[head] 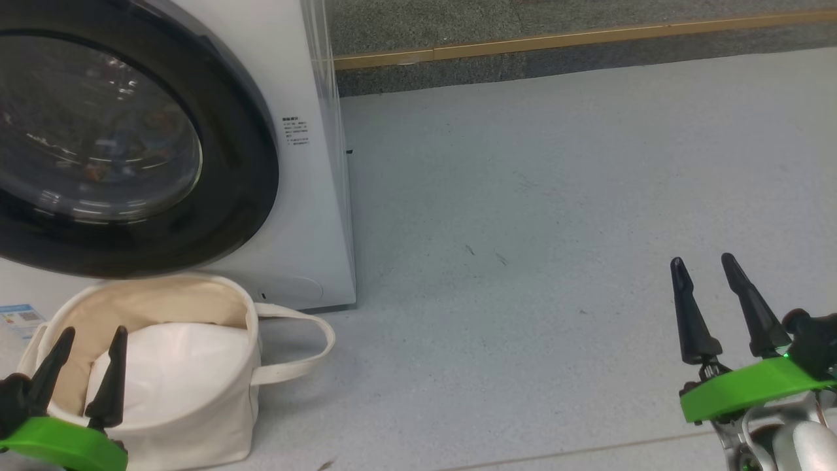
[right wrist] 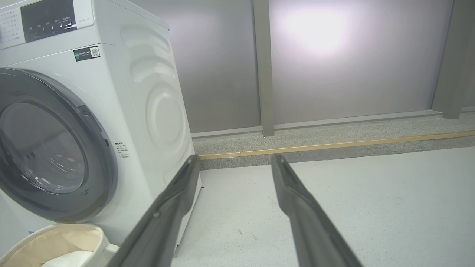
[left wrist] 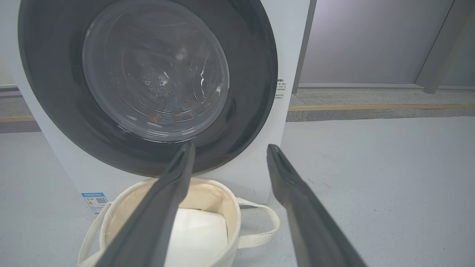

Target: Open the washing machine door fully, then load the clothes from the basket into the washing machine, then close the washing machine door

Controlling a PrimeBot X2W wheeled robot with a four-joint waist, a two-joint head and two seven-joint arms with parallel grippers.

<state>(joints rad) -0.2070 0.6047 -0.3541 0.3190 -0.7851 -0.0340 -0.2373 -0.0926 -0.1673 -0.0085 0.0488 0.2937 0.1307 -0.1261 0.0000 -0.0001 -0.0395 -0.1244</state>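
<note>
- A white front-loading washing machine point(head: 307, 196) stands on a pale grey speckled floor point(head: 556, 229).
- The washing machine door point(head: 252, 176), round with a wide glossy black rim and a bulging glass centre, sits closed, flat against the machine's front.
- Through the glass, low in the drum, the clothes point(left wrist: 172, 111) show as small blurred patches of orange and blue. No more of them can be made out.
- A blue label sticker point(head: 19, 317) is on the machine's front, low and to the left of the door.
- The basket point(head: 196, 405), a round soft cream canvas tub, stands on the floor right in front of the machine, just under the door's lower rim.
- Inside the basket lies a white pad point(head: 176, 366), tilted against the cream lining.
- One loop strap handle point(head: 314, 347) hangs out from the basket's right side.
- The left gripper point(head: 95, 332) is at the basket's near left edge, jaws spread apart and empty, pointing toward the door.
- The right gripper point(head: 703, 260) is well off to the right over bare floor, jaws likewise released, grasping nothing.
</note>
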